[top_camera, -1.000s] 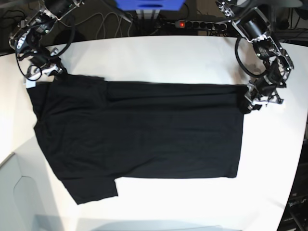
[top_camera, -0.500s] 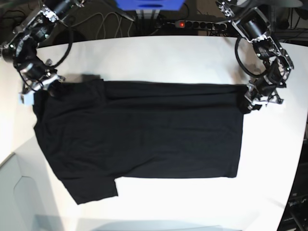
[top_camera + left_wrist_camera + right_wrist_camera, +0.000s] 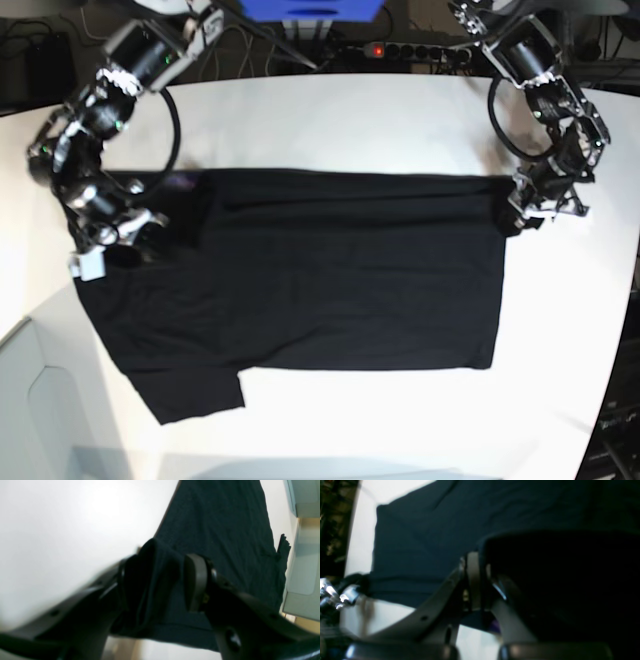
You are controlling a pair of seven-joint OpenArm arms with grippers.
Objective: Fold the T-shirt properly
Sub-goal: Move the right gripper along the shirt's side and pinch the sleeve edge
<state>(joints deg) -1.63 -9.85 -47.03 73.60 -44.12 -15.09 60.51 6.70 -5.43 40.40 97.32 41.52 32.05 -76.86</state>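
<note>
Black T-shirt [image 3: 330,270] lies spread across the white table [image 3: 330,120], mostly flat, one sleeve sticking out at the near left corner in the base view. My right gripper [image 3: 128,243] is pressed tight on the shirt's edge at that view's left; in the right wrist view the pads [image 3: 473,580] meet with dark cloth draped over them and a raised fold blocking most of the right side. My left gripper [image 3: 522,212] sits at the far right corner of the shirt; in the left wrist view a folded edge of fabric [image 3: 150,580] lies between its part-open fingers [image 3: 196,582], so it is not yet pinching cloth. Around: a power strip with red light [image 3: 400,50] and cables [image 3: 235,45] behind the table, a blue box [image 3: 310,10] at the top edge. A pale grey bin [image 3: 30,400] sits at the near left.
</note>
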